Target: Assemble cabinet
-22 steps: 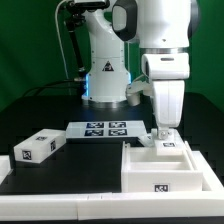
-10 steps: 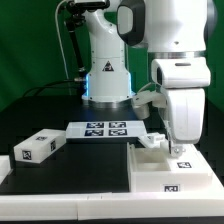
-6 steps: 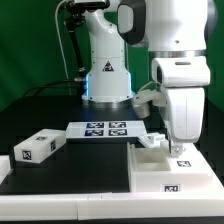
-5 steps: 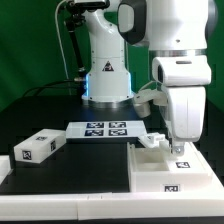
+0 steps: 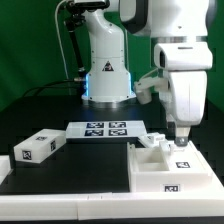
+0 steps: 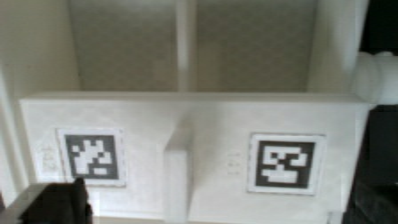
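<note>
Evidently apart, the dark fingers (image 6: 57, 203) show wide-set in the wrist view. The gripper (image 5: 181, 139) hangs over the far edge of the white cabinet frame (image 5: 150, 172). Two square black-and-white tags (image 6: 93, 158) face the wrist camera, and neither carries readable lettering. The black table (image 5: 90, 165) lies open toward nine o'clock of the frame, where the drawer blocks (image 5: 35, 147) rest. The marker board (image 5: 105, 128) lies at eleven.

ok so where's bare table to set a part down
Bare black table lies between the drawer blocks and the cabinet frame, on the camera side of the marker board. Crowded over the frame's far part, where the fingers hang.
</note>
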